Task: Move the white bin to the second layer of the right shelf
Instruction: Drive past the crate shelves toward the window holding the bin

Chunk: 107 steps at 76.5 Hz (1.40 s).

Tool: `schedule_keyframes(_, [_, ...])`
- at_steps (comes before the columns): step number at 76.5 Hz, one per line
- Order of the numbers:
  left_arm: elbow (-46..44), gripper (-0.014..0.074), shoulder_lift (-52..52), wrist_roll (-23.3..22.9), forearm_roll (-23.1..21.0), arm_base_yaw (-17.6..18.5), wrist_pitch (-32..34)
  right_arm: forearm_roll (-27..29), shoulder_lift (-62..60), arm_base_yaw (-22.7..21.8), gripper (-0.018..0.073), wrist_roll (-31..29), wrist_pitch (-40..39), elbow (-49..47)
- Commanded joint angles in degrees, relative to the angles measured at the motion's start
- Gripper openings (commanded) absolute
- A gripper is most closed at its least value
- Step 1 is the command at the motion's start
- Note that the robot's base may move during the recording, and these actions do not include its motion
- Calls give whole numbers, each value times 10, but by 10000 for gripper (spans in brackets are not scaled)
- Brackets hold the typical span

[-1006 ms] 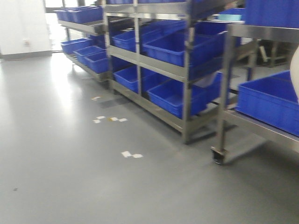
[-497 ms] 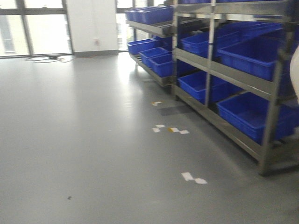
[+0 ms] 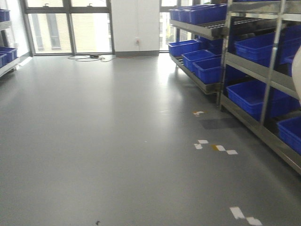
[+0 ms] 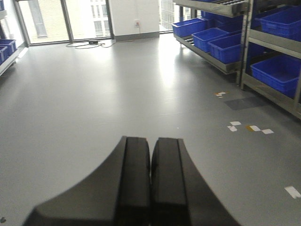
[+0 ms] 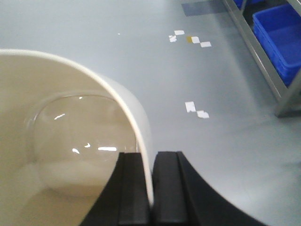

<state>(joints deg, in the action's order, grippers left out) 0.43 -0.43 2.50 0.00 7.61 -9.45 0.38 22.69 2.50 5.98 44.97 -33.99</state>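
Observation:
The white bin (image 5: pixel 70 141) is a glossy cream tub that fills the left of the right wrist view, held above the grey floor. My right gripper (image 5: pixel 150 157) is shut on its rim wall, one finger inside and one outside. A sliver of the bin (image 3: pixel 297 75) shows at the right edge of the front view. My left gripper (image 4: pixel 150 141) is shut and empty, pointing over bare floor. Steel racking (image 3: pixel 263 61) stands at the right with blue crates on its tiers. I cannot make out a free roller tier.
Blue crates (image 3: pixel 200 66) fill the racks along the right wall. Another rack with blue crates (image 3: pixel 5 54) stands at the far left by the windows. White tape marks (image 3: pixel 211 147) lie on the floor. A cable (image 3: pixel 89 57) lies near the back wall.
The front view has swung left. The racks have slid toward the right edge, and the windows, back wall and left rack have come into view. The bin stays at the right edge.

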Motion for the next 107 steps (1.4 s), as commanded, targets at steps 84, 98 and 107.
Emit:
schedule_keyframes(84, [21, 85, -8, -3, 0, 2, 50, 1, 5, -5, 40, 2, -53, -17])
schedule_keyframes(98, [21, 85, -8, -3, 0, 2, 50, 1, 5, -5, 40, 2, -53, -17])
schedule_keyframes(107, [21, 85, -8, -3, 0, 2, 50, 1, 5, -5, 40, 2, -53, -17])
